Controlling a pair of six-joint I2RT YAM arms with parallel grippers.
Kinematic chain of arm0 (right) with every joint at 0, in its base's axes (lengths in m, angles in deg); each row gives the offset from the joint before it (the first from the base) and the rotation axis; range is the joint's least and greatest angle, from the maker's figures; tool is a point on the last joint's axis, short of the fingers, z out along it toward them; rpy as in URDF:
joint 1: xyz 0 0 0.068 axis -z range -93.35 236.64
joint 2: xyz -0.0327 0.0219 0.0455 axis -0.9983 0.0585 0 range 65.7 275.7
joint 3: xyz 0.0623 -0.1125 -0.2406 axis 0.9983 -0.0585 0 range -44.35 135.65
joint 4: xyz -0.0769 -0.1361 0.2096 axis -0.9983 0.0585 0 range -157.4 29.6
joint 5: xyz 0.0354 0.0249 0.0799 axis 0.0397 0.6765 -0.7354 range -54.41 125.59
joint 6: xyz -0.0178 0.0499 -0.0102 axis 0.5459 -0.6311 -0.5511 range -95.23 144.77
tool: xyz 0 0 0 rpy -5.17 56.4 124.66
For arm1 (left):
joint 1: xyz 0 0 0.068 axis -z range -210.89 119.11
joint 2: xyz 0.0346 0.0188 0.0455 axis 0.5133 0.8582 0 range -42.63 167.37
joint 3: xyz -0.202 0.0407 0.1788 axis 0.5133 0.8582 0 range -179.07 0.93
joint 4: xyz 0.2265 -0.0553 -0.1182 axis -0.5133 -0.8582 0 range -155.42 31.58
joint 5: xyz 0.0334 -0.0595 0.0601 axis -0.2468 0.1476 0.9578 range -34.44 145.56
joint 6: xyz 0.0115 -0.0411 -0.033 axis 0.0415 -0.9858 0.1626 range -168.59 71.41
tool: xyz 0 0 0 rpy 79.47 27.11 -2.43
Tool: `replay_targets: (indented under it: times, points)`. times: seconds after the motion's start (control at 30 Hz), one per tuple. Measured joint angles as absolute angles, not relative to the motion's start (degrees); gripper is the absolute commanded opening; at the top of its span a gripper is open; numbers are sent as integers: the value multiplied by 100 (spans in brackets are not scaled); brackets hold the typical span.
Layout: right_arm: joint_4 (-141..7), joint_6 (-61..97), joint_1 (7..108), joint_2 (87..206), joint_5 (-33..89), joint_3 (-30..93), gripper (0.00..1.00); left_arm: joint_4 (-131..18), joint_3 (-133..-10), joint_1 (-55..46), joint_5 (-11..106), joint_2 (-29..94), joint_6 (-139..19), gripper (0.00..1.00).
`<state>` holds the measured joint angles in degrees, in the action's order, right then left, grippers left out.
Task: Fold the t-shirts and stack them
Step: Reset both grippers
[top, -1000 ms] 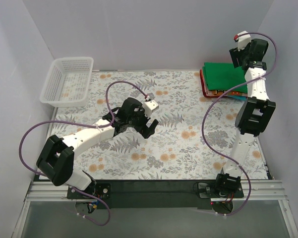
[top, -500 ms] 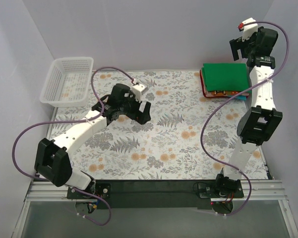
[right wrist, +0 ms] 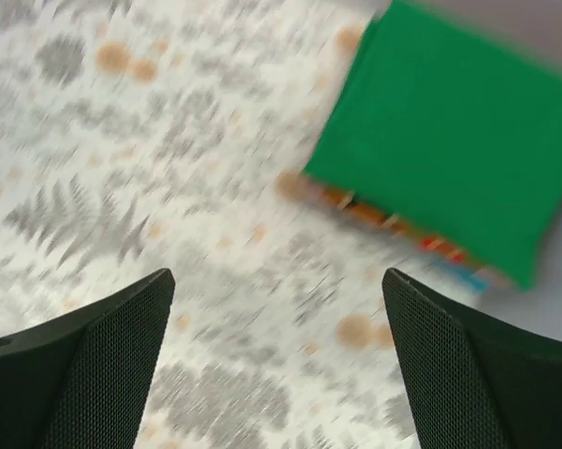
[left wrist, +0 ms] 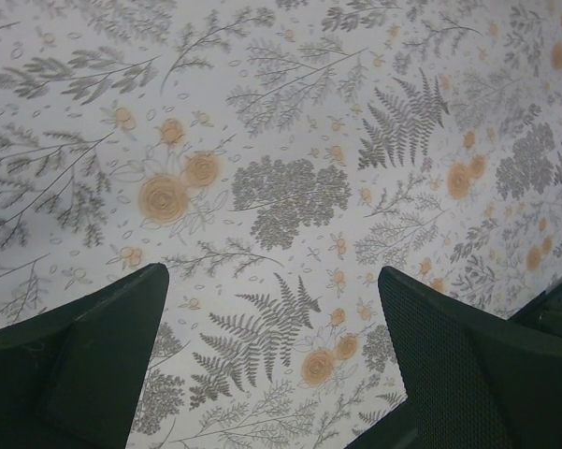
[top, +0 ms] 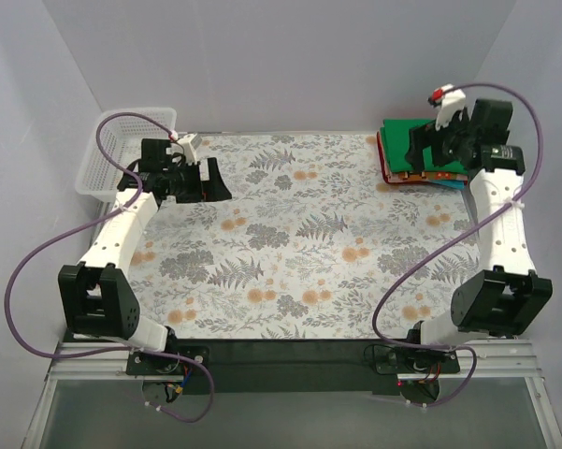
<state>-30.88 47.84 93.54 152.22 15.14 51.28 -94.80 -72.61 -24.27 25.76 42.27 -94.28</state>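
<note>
Floral table [top: 299, 245], t-shirts [right wrist: 439, 140] stacked in a pile

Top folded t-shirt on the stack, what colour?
Green: the plain bright green folded t-shirt, clearest in the right wrist view.

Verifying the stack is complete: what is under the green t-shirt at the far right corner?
Edges of a pink t-shirt with orange print and a teal t-shirt peek out beneath the green t-shirt. Their folds and anything else below are covered.
</note>
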Motion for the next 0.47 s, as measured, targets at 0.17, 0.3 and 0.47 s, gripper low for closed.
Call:
replay_targets:
  times: [0.17,0.3,0.47]
  points:
    - [-2983,4334,9048,14455,1112,2875,98,-9635,-6758,-2655,2895,4113,-9345,95]
    - [-3132,4065,8506,13941,1048,1531,98,-9718,-6039,-2618,3127,3853,-9275,95]
    - [-3338,3901,8202,13452,1013,903,98,-9795,-5657,-2615,3365,3462,-9242,95]
